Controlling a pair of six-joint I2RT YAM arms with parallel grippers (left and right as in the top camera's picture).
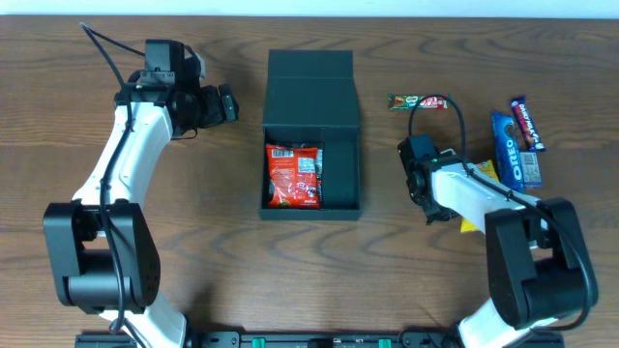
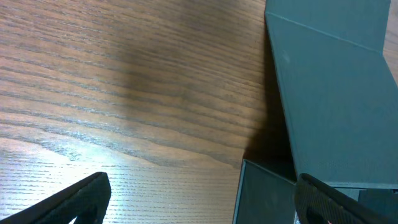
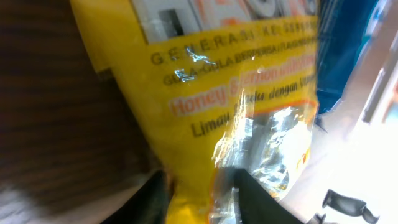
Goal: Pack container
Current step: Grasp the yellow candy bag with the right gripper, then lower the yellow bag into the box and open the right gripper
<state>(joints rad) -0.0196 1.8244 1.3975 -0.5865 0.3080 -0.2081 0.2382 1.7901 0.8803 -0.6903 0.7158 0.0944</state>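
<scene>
right gripper [image 3: 202, 200]: near right side, fingers drawn in narrow and pinching the yellow packet [image 3: 217, 93]; crinkly foil filling about half the wrist view

yellow packet edges: only slivers poking out from under the right arm in the overhead view [image 1: 481, 171]; blue wrapper right next to it

room on the right: bare strip of table [image 1: 387, 251] between the right arm and the container's right wall

container [image 1: 309, 211]: dead centre of the table, open, long sides running near to far, front wall toward the arm bases

red packet [image 1: 293, 177]: lying flat inside the container, pushed toward the left wall; dark floor showing beside it on the right half

lid [image 1: 309, 82]: flipped back flat on the far side of the box, same teal

left gripper [image 1: 228, 102]: far left, spread wide, aimed at the lid's left edge but apart from it; in its wrist view [image 2: 202, 186] the lid edge cutting diagonally down the right side, box corner at the bottom

room on the left: big stretch of plain wood between the left arm and the container's left wall

far right corner: Oreo pack [image 1: 508, 145] and dark bar [image 1: 527, 124] side by side, green-and-red bar [image 1: 418, 101] further left, well apart from the box
</scene>
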